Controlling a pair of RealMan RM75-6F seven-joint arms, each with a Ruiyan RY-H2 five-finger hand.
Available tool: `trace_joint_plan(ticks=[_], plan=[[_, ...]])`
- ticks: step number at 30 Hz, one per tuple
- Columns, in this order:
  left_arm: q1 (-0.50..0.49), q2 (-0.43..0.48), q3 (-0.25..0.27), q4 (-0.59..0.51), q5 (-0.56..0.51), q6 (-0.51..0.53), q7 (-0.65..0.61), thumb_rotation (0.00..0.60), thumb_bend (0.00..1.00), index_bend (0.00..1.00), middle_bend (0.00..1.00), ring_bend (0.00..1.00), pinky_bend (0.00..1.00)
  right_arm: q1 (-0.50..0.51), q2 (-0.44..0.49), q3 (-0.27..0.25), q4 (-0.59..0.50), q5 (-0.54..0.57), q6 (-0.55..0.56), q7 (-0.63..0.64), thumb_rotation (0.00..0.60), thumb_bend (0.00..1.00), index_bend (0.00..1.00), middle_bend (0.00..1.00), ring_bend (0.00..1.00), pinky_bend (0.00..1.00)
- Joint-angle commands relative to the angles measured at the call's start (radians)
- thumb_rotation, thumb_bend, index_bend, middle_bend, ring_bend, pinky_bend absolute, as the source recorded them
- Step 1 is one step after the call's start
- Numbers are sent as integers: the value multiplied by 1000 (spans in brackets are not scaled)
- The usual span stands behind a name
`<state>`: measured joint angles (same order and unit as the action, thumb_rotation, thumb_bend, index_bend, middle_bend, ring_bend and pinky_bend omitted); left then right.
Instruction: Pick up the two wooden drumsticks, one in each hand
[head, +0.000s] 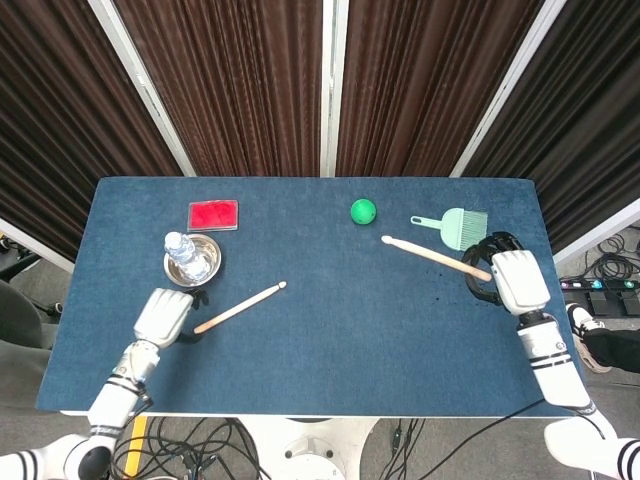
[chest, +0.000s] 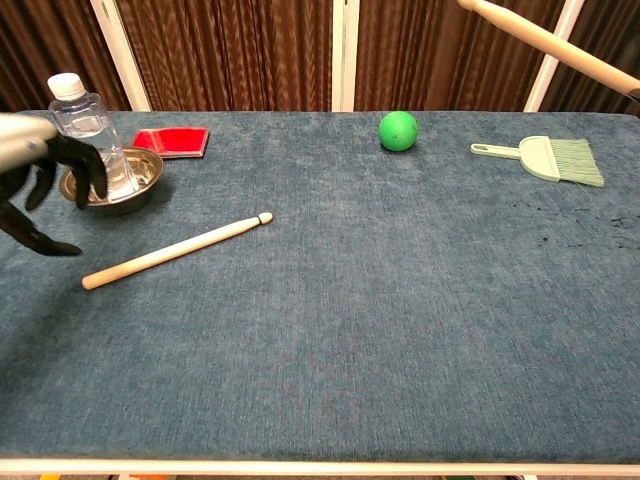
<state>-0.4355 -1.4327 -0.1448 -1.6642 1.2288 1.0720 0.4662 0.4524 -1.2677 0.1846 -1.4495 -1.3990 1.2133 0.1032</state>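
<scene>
One wooden drumstick (head: 240, 307) (chest: 176, 250) lies flat on the blue table, tip pointing up-right. My left hand (head: 168, 316) (chest: 40, 180) hovers just left of its butt end, fingers apart and curved downward, holding nothing. My right hand (head: 512, 279) grips the butt of the second drumstick (head: 436, 258) and holds it lifted above the table, tip pointing left toward the green ball. In the chest view only this raised drumstick (chest: 545, 40) shows at the top right; the right hand itself is outside that view.
A water bottle (head: 184, 252) stands in a metal bowl (chest: 112, 181) just behind my left hand. A red card (head: 214, 214) lies at the back left. A green ball (head: 363, 211) and a mint-green brush (head: 458, 227) sit at the back right.
</scene>
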Motion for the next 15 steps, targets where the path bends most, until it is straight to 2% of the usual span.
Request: trace_joint_plan(ticks=[1, 6, 10, 12, 15], plan=[[-46, -90, -17, 67, -134, -28, 105, 600, 146, 426, 481, 681, 761, -5, -1, -6, 7, -2, 2, 5, 600, 632, 527, 568, 281, 194], [-66, -133, -11, 114, -241, -33, 167, 600, 166, 423, 492, 689, 778, -10, -11, -18, 19, -6, -1, 14, 600, 632, 527, 568, 281, 194], [-74, -155, -4, 134, -284, -30, 176, 596, 167, 421, 510, 695, 778, -10, -19, -22, 28, -7, -4, 15, 600, 632, 527, 568, 281, 194], [-79, -162, -5, 137, -295, -30, 173, 572, 171, 421, 520, 699, 778, -9, -21, -23, 31, -6, -7, 15, 600, 632, 527, 568, 282, 194], [-92, -170, -9, 139, -307, -29, 174, 502, 186, 420, 531, 701, 778, -9, -24, -25, 35, -7, -7, 16, 600, 632, 527, 568, 281, 194]])
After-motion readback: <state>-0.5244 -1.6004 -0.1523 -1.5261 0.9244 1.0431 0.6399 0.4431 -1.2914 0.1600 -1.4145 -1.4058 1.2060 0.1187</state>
